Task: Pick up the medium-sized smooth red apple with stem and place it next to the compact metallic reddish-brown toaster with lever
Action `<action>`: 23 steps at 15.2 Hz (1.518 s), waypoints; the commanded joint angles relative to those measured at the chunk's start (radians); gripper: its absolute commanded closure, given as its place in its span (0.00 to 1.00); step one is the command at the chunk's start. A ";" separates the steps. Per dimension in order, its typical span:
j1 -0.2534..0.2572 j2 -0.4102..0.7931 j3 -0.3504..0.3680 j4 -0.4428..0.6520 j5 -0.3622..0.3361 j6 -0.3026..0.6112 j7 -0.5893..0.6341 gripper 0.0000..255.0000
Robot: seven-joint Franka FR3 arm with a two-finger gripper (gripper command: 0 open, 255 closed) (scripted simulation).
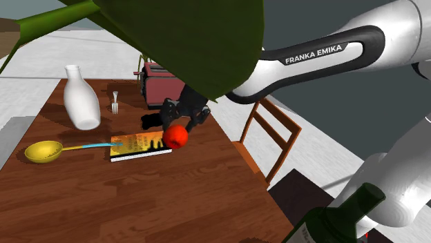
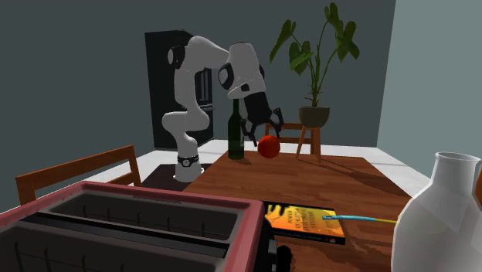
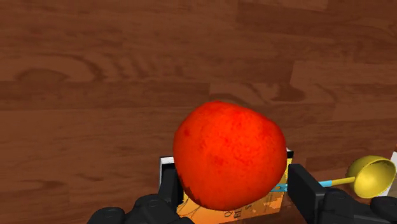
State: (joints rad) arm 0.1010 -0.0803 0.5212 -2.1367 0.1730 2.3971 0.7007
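The red apple [image 1: 175,137] hangs above the wooden table [image 1: 103,200], clasped between my black gripper's [image 1: 177,132] fingers. From the second exterior view the apple [image 2: 268,146] is in the air under the gripper [image 2: 267,139], beside the green bottle. In the wrist view the apple [image 3: 229,153] sits between the two fingers [image 3: 303,191], over the book's edge. The reddish-brown toaster [image 1: 163,85] stands at the table's far end, behind the gripper; its top slots [image 2: 123,224] fill the second exterior view's foreground.
A colourful book [image 1: 140,147], a yellow spoon [image 1: 44,151] with a blue handle, a white vase [image 1: 81,98] and a fork [image 1: 115,103] lie on the table. A dark green bottle [image 2: 235,131] stands near the stand. Chairs [image 1: 266,134] flank the table; a plant's leaf [image 1: 193,34] overhangs.
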 commanded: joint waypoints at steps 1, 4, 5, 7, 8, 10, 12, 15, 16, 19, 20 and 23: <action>-0.001 -0.006 -0.001 0.022 0.000 -0.027 0.002 1.00; -0.002 -0.019 -0.005 0.050 0.004 -0.067 0.002 1.00; -0.002 -0.023 -0.006 0.060 0.005 -0.081 0.002 1.00; -0.003 -0.030 -0.008 0.080 0.006 -0.107 0.002 1.00; -0.004 -0.033 -0.009 0.091 0.006 -0.121 0.003 1.00; -0.005 -0.039 -0.011 0.112 0.007 -0.148 0.004 1.00; -0.005 -0.043 -0.013 0.135 0.007 -0.174 0.006 1.00; -0.007 -0.049 -0.015 0.170 0.006 -0.214 0.009 1.00; -0.007 -0.050 -0.016 0.182 0.005 -0.228 0.010 1.00; -0.009 -0.052 -0.018 0.220 0.003 -0.268 0.014 1.00; -0.009 -0.052 -0.019 0.233 0.002 -0.281 0.015 1.00; -0.011 -0.052 -0.020 0.274 -0.001 -0.321 0.020 1.00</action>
State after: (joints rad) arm 0.0916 -0.1329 0.5033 -1.8770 0.1724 2.0904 0.7220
